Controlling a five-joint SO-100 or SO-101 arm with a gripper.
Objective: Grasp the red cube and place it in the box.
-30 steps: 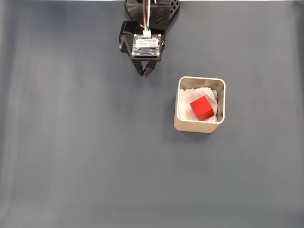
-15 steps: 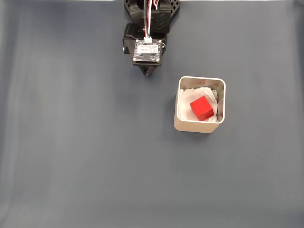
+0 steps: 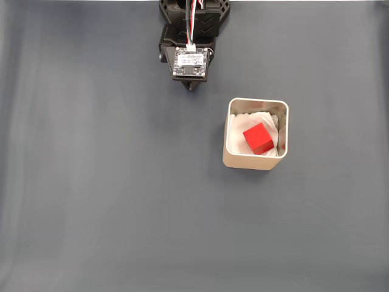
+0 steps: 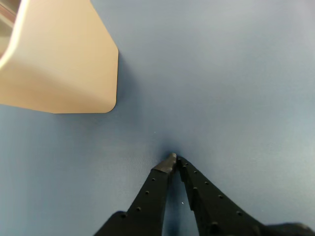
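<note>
Inside the box [image 3: 255, 162], on white padding [image 3: 238, 125], rests the red cube [image 3: 258, 138], turned slightly out of line with the walls in the fixed view. Its faces are plain and matte; it is judged stiff, light and not slippery, so it should keep its shape under a pinch. The best hold would be across two opposite flat side faces, though the thin walls close around it leave little room for fingers.

The box is beige and square with rounded corners, standing upright on the dark grey table [image 3: 109, 201]. Besides the cube it holds only the crumpled white padding, which looks soft and should cushion what lies on it. In the wrist view one outer corner of the box [image 4: 74, 64] appears at upper left; only a sliver of its inside can be seen from there.

The gripper [image 4: 175, 160] is pressed together with nothing between its tips, pointing at bare table near the box but apart from it. In the fixed view the gripper [image 3: 192, 86] sits near the top edge, under the arm's circuit board [image 3: 188, 62]. With the cube lying in the box, the task appears complete.
</note>
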